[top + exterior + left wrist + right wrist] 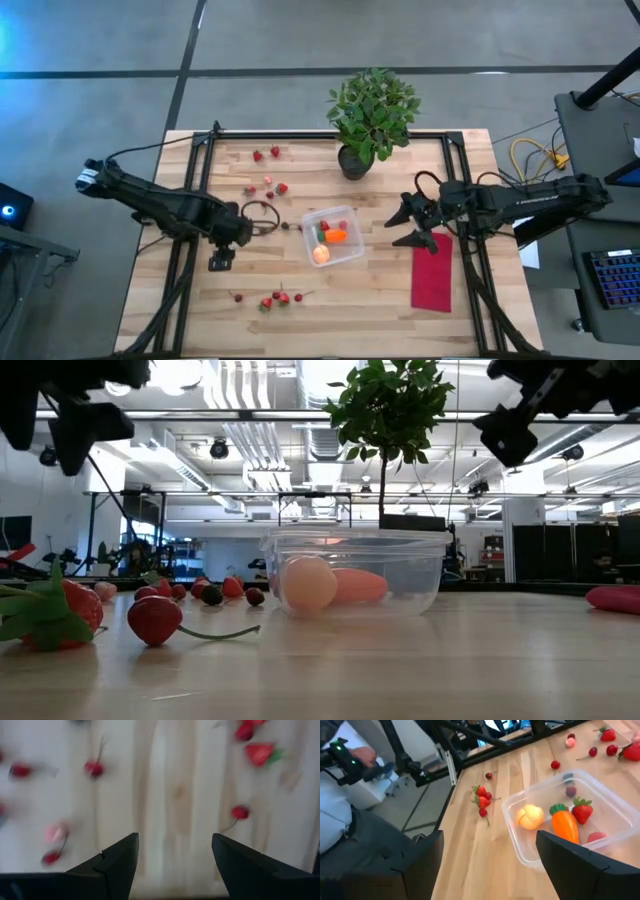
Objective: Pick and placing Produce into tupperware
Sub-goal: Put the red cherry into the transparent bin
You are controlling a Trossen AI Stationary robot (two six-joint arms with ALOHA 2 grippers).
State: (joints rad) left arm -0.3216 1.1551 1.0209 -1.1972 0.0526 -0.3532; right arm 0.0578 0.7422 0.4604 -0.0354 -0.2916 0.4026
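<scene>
One carrot (336,236), one peach (321,255) in tupperware (350,253); left claw (221,262), right claw (412,226) both released.

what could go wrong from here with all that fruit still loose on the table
1. The strawberries and cherries lie in tight clusters, so the open left gripper, hovering above the wood, may knock neighbours away when it closes on one.
2. The tupperware is light and already holds the carrot and peach; a nudge from the open right gripper could slide it.
3. Cherry stems may snag a finger.
</scene>
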